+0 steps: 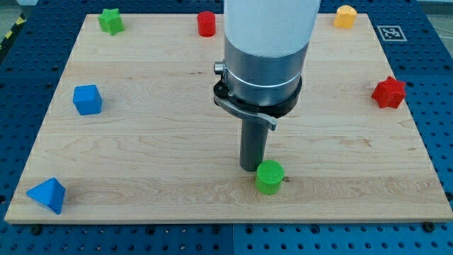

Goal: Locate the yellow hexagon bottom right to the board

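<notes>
Tip [249, 168] beside ribbed green cylinder [270, 176]

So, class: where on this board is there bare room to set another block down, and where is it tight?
Bare wood lies between the blue cube and my tip, and at the view's bottom right, below the red star. It is tight where my tip meets the green cylinder. The yellow hexagon sits top right.

Board [141, 142] pale wood grain. Blocks: green star [110, 20], red cylinder [206, 23], yellow hexagon [345, 15], red star [388, 92], blue cube [87, 99], blue pyramid [47, 194], green cylinder [270, 176]. Rod [253, 145] dark grey.
</notes>
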You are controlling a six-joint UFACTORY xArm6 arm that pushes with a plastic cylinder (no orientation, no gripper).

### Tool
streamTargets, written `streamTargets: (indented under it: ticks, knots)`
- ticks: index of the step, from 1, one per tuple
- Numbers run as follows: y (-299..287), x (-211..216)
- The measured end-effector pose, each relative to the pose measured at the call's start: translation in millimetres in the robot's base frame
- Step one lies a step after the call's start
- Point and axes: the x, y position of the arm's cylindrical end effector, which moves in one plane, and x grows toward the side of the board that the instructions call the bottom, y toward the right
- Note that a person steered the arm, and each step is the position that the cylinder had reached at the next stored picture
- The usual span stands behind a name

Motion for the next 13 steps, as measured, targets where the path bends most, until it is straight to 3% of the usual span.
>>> streamTargets:
  ticks: [2, 5, 6, 9, 11, 13]
  knots:
    - [-18.7, -8.5]
    - [-49.4, -115.8]
    - [-40.4, -128.1]
    - [61.5, -77.9]
    - [130.5, -73.9]
    - [137.2, -34.2]
